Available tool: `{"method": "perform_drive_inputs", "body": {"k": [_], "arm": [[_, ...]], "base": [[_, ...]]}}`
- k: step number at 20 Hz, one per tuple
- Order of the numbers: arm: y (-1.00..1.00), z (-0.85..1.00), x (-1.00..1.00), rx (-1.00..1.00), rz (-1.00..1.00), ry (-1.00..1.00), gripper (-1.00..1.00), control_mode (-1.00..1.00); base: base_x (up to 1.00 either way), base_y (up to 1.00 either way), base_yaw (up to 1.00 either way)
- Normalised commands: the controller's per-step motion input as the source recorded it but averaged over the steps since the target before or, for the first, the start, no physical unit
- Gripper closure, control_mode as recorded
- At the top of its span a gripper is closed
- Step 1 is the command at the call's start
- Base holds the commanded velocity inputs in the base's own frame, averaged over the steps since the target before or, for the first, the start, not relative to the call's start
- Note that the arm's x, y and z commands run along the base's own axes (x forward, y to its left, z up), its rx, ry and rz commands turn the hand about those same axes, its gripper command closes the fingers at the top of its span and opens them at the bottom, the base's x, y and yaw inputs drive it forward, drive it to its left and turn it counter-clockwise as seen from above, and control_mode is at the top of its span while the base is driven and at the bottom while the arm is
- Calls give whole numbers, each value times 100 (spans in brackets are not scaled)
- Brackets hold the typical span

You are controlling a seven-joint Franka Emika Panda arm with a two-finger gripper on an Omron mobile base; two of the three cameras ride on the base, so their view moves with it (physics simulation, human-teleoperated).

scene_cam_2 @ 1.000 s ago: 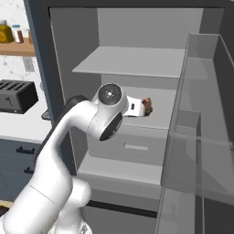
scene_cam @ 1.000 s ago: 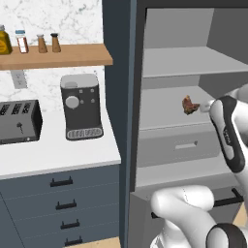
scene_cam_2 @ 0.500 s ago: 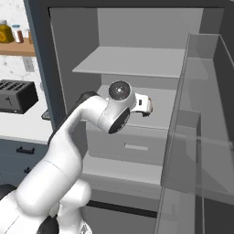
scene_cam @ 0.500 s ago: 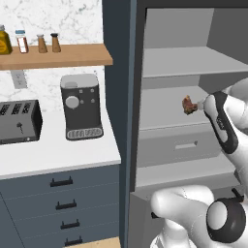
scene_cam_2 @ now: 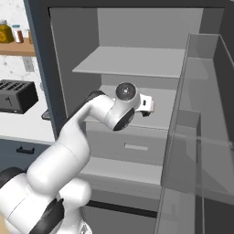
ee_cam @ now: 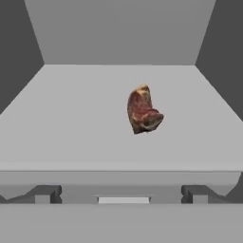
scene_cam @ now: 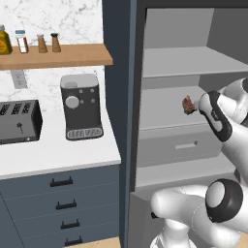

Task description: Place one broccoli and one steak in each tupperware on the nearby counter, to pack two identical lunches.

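A brown-red steak (ee_cam: 142, 110) lies alone on the grey middle shelf (ee_cam: 71, 133) of the open fridge, also seen as a small dark lump (scene_cam: 188, 104) in the left base view. My gripper (ee_cam: 121, 193) is open and level with the shelf's front edge, a short way in front of the steak, touching nothing. From the left base view the gripper (scene_cam: 200, 103) sits just right of the steak. In the right base view the hand (scene_cam_2: 147, 105) covers the steak. The white counter (scene_cam: 58, 155) runs left of the fridge. Broccoli and tupperware are out of view.
A black coffee machine (scene_cam: 81, 106) and a toaster (scene_cam: 19, 121) stand on the counter under a wooden shelf (scene_cam: 58, 55) with bottles. A drawer (scene_cam: 179, 145) sits under the steak's shelf, another shelf (scene_cam: 193, 60) above. The open fridge door (scene_cam_2: 201, 137) stands at the right.
The arm has reached forward and its hand has swung in towards the middle shelf, closer to the steak. The jaws stayed open and the steak has not moved.
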Motion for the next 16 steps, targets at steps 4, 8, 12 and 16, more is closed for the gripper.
{"method": "perform_drive_inputs", "body": {"k": [4,8,12,16], "arm": [[-25,-18,16,3,0,5,-100,-100],[-1,-12,55,0,0,9,-100,-100],[-1,-1,45,0,-2,1,-100,-100],[-9,-10,21,0,-1,0,-100,-100]], "base": [[0,0,0],[0,0,0],[0,0,0],[0,0,0]]}}
